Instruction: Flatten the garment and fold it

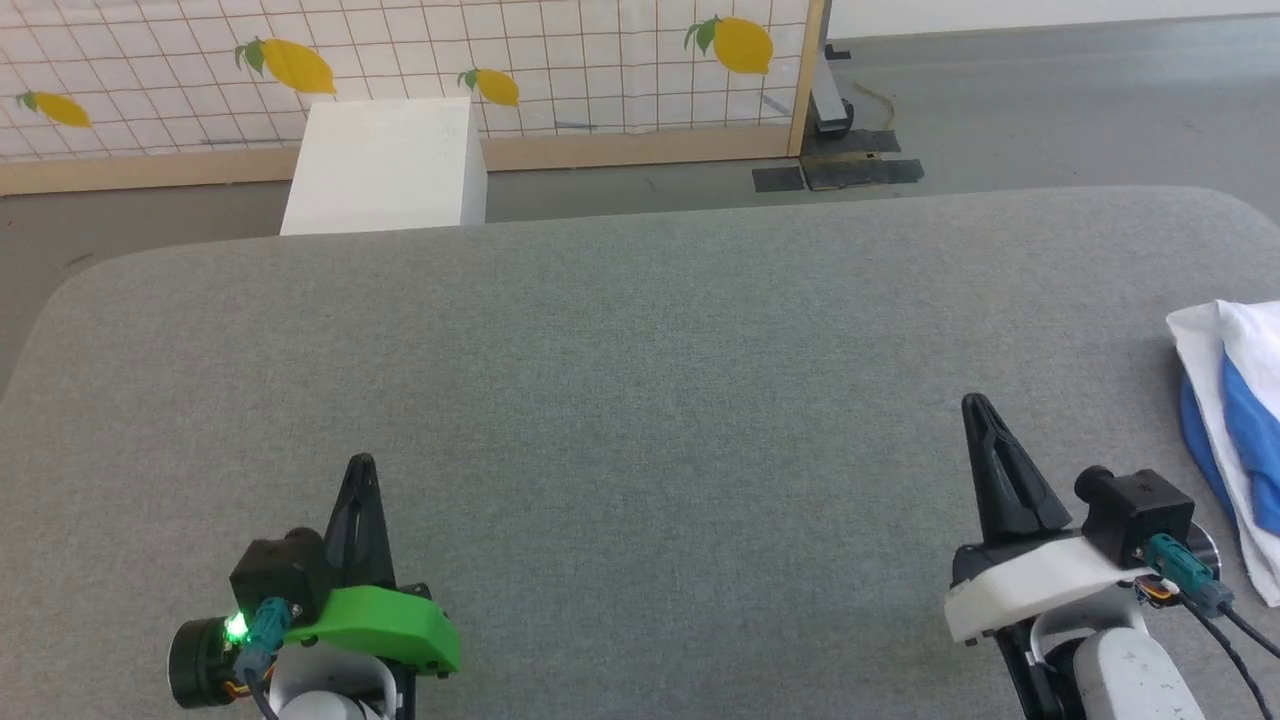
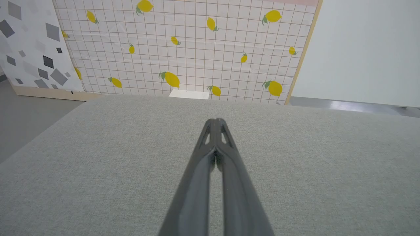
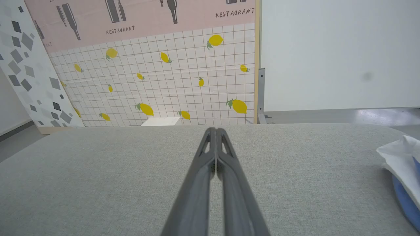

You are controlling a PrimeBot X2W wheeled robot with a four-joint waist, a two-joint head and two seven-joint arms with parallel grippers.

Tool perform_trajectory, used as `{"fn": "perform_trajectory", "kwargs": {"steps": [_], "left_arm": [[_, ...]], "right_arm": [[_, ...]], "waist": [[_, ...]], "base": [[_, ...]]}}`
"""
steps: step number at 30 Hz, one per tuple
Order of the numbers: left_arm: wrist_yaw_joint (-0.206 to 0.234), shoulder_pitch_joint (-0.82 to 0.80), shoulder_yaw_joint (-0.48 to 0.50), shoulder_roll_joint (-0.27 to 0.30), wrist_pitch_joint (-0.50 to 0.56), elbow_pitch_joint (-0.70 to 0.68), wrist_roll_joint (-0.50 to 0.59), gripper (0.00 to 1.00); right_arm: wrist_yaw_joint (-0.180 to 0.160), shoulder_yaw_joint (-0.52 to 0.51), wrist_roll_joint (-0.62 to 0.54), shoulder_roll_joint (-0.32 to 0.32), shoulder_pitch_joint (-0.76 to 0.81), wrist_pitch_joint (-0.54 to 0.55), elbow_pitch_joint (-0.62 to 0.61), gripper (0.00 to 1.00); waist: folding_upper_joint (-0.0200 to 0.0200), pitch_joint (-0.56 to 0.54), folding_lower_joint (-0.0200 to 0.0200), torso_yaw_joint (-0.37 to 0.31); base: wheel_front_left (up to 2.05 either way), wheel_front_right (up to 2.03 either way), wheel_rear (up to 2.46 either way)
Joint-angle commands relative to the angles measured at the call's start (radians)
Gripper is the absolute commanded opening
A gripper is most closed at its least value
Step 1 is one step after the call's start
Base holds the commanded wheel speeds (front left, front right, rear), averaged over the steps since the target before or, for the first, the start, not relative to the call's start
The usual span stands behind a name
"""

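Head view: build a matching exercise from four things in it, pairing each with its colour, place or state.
Things:
1. left gripper
2. right gripper
3. garment
4. white box

Descriptions:
A. white and blue, bunched at the right edge of the table
B. green housing, fingers shut
C. beyond the table's far edge
D. white housing, fingers shut

Pairs: 1-B, 2-D, 3-A, 4-C.
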Motion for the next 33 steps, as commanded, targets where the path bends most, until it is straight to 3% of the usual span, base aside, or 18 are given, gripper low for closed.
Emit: {"fn": "perform_trajectory", "kwargs": {"steps": [1, 33], "left_arm": [[-0.005, 0.006, 0.003, -0.002, 0.005, -0.007, 0.009, 0.0], [-0.031, 0.013, 0.018, -0.004, 0.074, -0.042, 0.064, 0.0]], "right_arm": [[0.0, -0.003, -0.013, 0.0, 0.014, 0.006, -0.01, 0.0], [-0.001, -0.014, -0.063, 0.001, 0.047, 0.074, -0.07, 0.0]], "waist": [[0.0, -0.001, 0.0001, 0.001], [0.0, -0.014, 0.0001, 0.03]], "base": [[0.0, 0.0, 0.0], [0.0, 0.0, 0.0]]}}
